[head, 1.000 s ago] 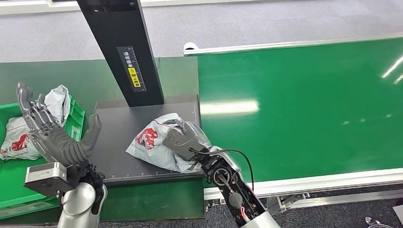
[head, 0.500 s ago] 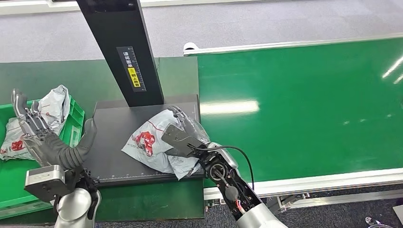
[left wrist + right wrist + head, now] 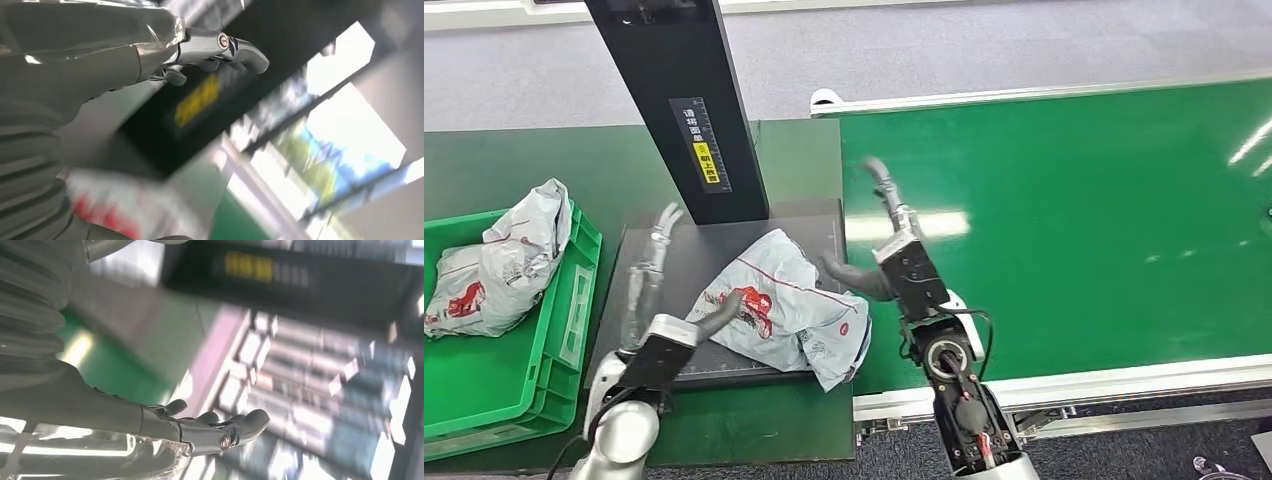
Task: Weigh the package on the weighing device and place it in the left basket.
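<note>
Both hands empty, fingers spread: left hand [image 3: 656, 300] and right hand [image 3: 894, 255] flank the crumpled white plastic package [image 3: 784, 310] lying on the black weighing platform [image 3: 674, 265].

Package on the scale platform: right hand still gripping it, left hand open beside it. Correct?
Not quite. In the head view the right hand is lifted off the package, fingers apart, holding nothing. The package lies on the scale platform, and the left hand is open beside it, as you said.
</note>
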Robot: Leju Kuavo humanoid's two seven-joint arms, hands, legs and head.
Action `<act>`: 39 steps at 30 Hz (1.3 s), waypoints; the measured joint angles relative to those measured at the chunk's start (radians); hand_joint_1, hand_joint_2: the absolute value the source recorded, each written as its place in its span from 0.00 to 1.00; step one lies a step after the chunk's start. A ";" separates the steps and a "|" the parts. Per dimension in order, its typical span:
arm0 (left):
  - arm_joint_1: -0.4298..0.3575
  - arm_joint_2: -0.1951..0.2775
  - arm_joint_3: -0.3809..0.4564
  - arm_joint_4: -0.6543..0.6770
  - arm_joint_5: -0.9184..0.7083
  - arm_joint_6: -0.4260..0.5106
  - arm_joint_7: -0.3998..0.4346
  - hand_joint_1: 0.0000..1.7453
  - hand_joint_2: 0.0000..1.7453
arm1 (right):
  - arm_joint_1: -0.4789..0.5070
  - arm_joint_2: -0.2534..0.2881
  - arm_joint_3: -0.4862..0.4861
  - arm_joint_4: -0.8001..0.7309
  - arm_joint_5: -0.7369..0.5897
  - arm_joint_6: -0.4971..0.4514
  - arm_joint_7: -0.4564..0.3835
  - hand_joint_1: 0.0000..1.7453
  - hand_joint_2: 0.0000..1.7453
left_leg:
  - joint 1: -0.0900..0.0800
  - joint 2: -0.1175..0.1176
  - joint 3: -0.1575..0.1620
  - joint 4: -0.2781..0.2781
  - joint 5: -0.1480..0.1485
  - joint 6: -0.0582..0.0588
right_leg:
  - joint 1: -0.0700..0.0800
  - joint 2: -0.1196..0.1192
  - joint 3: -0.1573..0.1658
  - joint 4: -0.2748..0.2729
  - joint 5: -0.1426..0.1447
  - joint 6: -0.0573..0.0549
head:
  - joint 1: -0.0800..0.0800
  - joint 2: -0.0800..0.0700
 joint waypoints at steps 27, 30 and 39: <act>-0.108 0.002 -0.063 0.449 -0.192 -0.116 0.048 1.00 1.00 | 0.231 -0.070 -0.160 -0.365 0.001 -0.065 -0.054 0.00 1.00 | 0.000 0.000 0.008 -0.001 -0.001 0.001 | 0.000 0.000 0.011 0.000 0.000 0.000 | 0.000 0.000; -0.106 0.001 -0.060 0.443 -0.178 -0.097 0.042 1.00 1.00 | 0.233 -0.070 -0.163 -0.371 0.000 -0.067 -0.054 0.00 1.00 | 0.000 0.000 0.008 -0.001 -0.001 0.001 | 0.000 0.000 0.010 0.000 0.000 0.000 | 0.000 0.000; -0.049 0.002 0.042 0.256 0.140 0.005 -0.083 1.00 1.00 | 0.245 -0.070 -0.181 -0.389 -0.047 -0.090 -0.071 0.00 1.00 | 0.000 0.001 0.003 0.000 -0.001 0.000 | 0.000 0.001 0.004 0.000 0.000 0.000 | 0.000 0.000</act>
